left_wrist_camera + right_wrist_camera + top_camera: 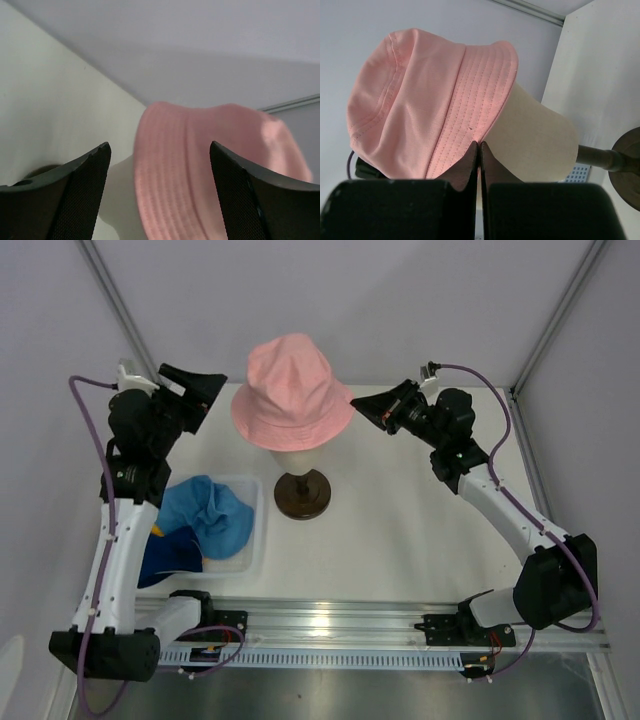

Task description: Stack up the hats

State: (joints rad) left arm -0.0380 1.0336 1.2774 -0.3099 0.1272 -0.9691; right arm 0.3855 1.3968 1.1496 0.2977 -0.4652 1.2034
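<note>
The pink hat point(291, 390) is sitting on the beige head form point(535, 145), which is standing on its dark round base point(304, 494) on the white surface point(400, 530). The left claw point(212, 403) is hovering released beside the brim, its fingers point(80, 190) spread wide and gripping nothing. The right claw point(356, 402) is clenched, its tips meeting at the opposite brim edge; whether it is pinching fabric I cannot tell. In the clear tray point(256, 540) the light blue hat point(210, 515) is lying crumpled, with the dark navy hat point(170, 562) showing at its near side and a sliver of yellow fabric point(157, 531) peeking out between them.
</note>
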